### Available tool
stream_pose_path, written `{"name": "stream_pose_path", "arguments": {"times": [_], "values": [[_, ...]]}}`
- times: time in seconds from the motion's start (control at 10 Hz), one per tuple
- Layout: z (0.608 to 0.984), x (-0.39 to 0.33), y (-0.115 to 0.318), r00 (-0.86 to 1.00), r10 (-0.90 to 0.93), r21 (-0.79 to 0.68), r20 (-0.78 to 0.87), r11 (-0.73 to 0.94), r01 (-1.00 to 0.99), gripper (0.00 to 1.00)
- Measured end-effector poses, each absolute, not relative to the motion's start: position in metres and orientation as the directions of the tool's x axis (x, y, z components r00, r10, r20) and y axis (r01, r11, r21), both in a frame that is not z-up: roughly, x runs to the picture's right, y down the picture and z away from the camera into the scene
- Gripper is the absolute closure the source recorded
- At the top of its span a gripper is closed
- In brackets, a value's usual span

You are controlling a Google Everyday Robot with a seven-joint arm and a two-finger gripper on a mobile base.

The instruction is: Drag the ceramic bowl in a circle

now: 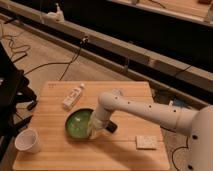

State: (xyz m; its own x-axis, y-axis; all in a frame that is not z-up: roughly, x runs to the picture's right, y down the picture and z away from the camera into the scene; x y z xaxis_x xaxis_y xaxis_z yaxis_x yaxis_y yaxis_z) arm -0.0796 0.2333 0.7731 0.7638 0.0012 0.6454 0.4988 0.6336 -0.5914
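On the wooden surface (pixel 131 95), a white cup (pixel 27 141) stands at 8 o'clock from the ceramic bowl (pixel 77 123) and a pale bottle (pixel 73 96) lies at 11. The gripper (pixel 96 131), jaws together, sits on the bowl's 4 o'clock rim. A dark block (pixel 111 127) lies just beside it at 3, and a pale square (pixel 146 142) lies farther off at 4.

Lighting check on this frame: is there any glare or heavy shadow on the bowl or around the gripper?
Camera view: the wooden table is lit warmly and fairly evenly, while the floor and wall behind it fall dark. The ceramic bowl shows only soft highlights inside, nothing blown out. The gripper sits at the bowl's rim on the arm's side, shaded by the arm above it.
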Motion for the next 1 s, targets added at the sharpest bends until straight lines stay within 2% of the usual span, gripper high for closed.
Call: {"name": "stream_pose_path", "arguments": {"times": [0.3, 0.6, 1.0], "values": [[0.782, -0.132, 0.219, 0.685, -0.051, -0.515, 0.727, 0.619, 0.593, 1.00], [0.775, -0.161, 0.240, 0.626, -0.072, -0.481, 0.777, 0.575, 0.662, 1.00], [0.752, -0.123, 0.281, 0.709, -0.006, -0.591, 0.705, 0.548, 0.592, 1.00]]}}
